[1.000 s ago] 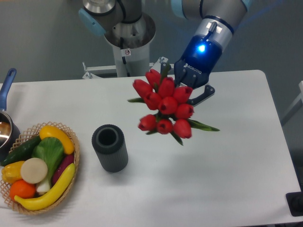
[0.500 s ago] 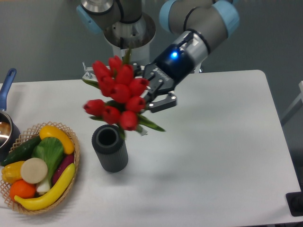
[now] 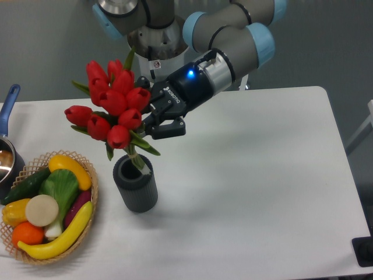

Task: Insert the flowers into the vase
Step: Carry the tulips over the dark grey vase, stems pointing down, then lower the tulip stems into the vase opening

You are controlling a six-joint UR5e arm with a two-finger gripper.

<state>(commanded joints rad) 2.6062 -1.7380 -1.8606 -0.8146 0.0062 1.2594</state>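
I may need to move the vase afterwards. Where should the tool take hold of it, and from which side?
Probably the vase by its ribbed wall below the rim, coming in level from the open table side to its right. The flowers in the tool overhang its mouth, and the basket crowds the other side.
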